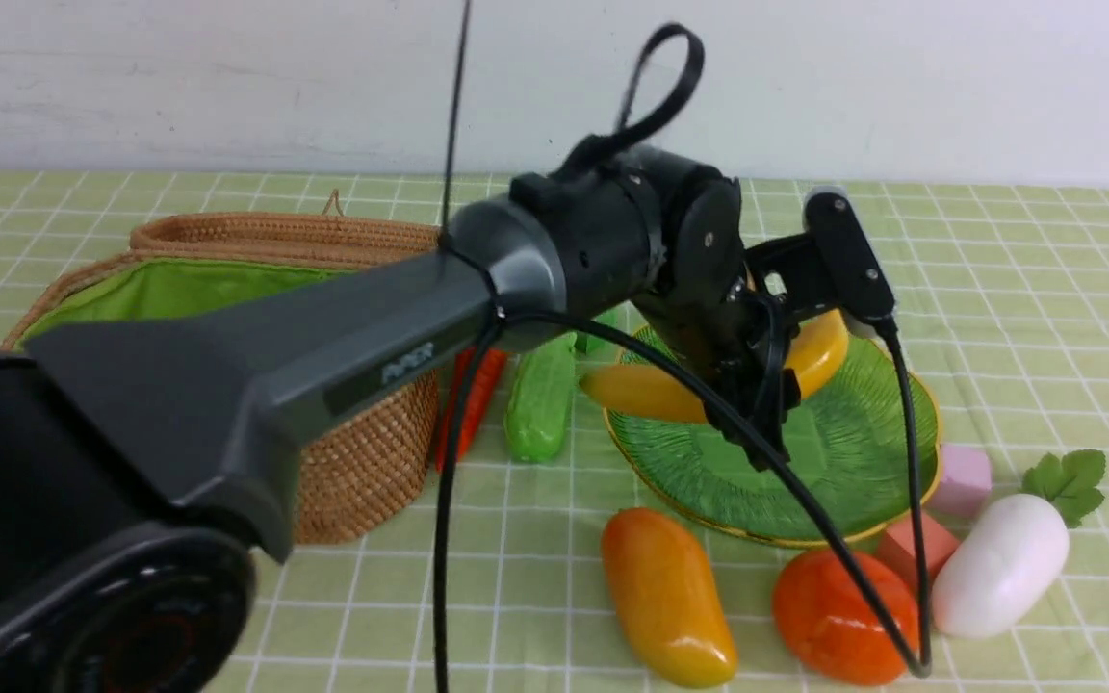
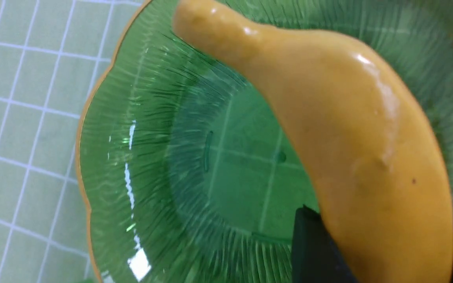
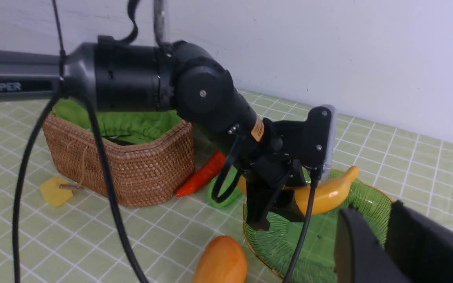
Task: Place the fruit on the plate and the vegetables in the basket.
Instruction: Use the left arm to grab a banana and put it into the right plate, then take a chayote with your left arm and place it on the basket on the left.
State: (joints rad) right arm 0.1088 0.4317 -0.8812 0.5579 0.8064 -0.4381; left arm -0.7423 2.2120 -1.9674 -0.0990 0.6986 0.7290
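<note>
My left gripper (image 1: 752, 399) is shut on the yellow banana (image 1: 641, 393), holding it just above the green glass plate (image 1: 843, 452). In the left wrist view the banana (image 2: 348, 129) lies between the two black fingers (image 2: 313, 243) over the plate (image 2: 163, 157). The mango (image 1: 665, 597) and persimmon (image 1: 829, 616) lie on the cloth in front of the plate. Carrot (image 1: 477, 395) and green pod (image 1: 540, 404) lie between the plate and the wicker basket (image 1: 362, 462). The white radish (image 1: 1002, 563) lies at the right. My right gripper (image 3: 374, 212) is held high, away from the plate (image 3: 364, 204), its fingers a narrow gap apart and empty.
A pink foam cube (image 1: 964, 476) and a salmon one (image 1: 911, 544) sit between plate and radish. A yellow cube (image 3: 55, 190) lies beside the basket (image 3: 140, 165). The left arm (image 1: 323, 356) stretches across the basket. A white wall bounds the table's far side.
</note>
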